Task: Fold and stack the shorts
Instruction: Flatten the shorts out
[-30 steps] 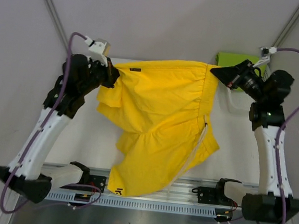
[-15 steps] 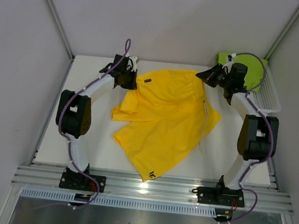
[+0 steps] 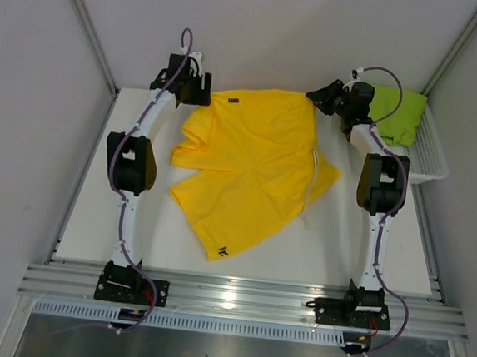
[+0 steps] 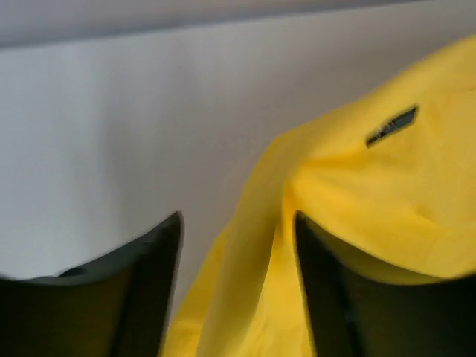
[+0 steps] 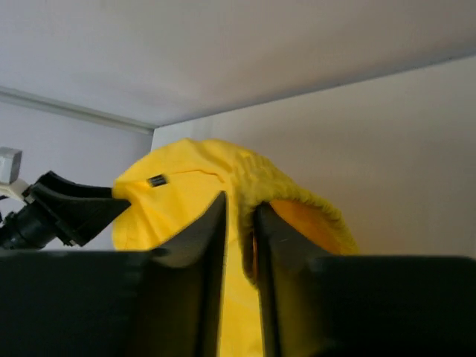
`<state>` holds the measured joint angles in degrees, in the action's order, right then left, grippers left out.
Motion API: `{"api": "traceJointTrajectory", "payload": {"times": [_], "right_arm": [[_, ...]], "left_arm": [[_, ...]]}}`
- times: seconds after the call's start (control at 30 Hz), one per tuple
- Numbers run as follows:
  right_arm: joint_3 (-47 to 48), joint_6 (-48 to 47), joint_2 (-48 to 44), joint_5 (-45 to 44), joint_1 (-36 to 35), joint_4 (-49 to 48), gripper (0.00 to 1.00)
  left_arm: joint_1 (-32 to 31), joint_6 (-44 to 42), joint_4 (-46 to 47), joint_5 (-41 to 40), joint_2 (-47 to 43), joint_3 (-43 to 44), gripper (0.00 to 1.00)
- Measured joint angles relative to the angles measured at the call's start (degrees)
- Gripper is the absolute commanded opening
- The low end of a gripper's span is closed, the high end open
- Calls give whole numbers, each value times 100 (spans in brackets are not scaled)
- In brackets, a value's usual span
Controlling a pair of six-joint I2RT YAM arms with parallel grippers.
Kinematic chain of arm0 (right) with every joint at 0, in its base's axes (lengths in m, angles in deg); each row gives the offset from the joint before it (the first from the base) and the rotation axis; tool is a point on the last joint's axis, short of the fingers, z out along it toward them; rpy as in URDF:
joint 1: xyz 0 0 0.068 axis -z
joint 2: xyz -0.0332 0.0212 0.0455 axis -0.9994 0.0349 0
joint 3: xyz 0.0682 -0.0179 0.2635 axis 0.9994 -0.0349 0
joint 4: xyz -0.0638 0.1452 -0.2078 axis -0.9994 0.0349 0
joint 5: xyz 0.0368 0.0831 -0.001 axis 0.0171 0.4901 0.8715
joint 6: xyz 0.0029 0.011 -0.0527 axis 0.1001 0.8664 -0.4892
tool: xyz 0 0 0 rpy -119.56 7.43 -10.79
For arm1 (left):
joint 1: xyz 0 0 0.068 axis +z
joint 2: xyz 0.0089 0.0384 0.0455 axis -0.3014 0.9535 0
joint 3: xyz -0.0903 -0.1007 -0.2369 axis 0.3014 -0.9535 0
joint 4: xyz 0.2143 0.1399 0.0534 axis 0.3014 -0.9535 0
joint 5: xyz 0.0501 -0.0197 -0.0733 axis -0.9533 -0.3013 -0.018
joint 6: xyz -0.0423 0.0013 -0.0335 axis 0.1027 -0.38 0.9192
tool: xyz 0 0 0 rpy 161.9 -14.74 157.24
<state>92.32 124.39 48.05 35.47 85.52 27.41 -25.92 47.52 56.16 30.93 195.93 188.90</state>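
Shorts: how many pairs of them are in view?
2. The yellow shorts lie only partly on the table, their far edge held up; the green shorts sit in the white basket, far right. More could be hidden under them.

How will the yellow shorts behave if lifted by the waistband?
Likely floppy: the yellow shorts drape down from their raised far edge, creased and folded over at one leg. Probably light: the cloth looks thin. The loose drawstring may dangle and snag.

Both arms reach far forward, stretched almost straight. The left end effector (image 3: 202,94) has its fingers spread well apart, while the right end effector (image 3: 319,98) holds its fingers nearly together.
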Motion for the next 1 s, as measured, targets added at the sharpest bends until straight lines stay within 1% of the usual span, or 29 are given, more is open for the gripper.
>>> {"api": "traceJointTrajectory", "payload": {"times": [0.03,0.1,0.13,0.17,0.27,0.37,0.47,0.57,0.6,0.63,0.7,0.8,0.97,1.0], "right_arm": [[234,20,168,-85,-4,-7,53],[546,17,411,-264,-4,-17,70],[616,-2,466,-350,-11,-4,90],[625,-15,483,-452,-15,35,91],[629,-227,481,-734,-20,129,91],[461,-374,380,-866,-37,155,88],[-11,-487,70,-852,-70,188,83],[-601,-599,-343,-835,-138,186,76],[-813,-629,-492,-826,-175,164,76],[-1045,-634,-643,-807,-223,116,72],[-1521,-619,-909,-758,-341,-52,69],[-2159,-575,-1156,-693,-562,-295,66],[-3237,-396,-1250,-710,-1067,-772,61],[-3394,-376,-1250,-723,-1145,-802,60]], "left_arm": [[20,-55,15,-127,116,236,92],[57,-35,61,-476,177,363,93],[68,-17,68,-675,175,361,99],[70,-17,120,-859,166,326,99],[68,-7,382,-1370,-83,-254,99],[74,7,507,-1451,-396,-872,99],[122,155,531,-1045,-492,-992,99],[227,514,772,-339,-557,-1244,98],[302,682,946,-7,-573,-1423,97],[382,868,1204,271,-610,-1690,97],[568,1209,1519,673,-621,-2177,96],[787,1622,1650,986,-608,-2651,92],[846,2127,2133,1364,-605,-2830,88],[833,2203,2247,1414,-605,-2872,85]]}}
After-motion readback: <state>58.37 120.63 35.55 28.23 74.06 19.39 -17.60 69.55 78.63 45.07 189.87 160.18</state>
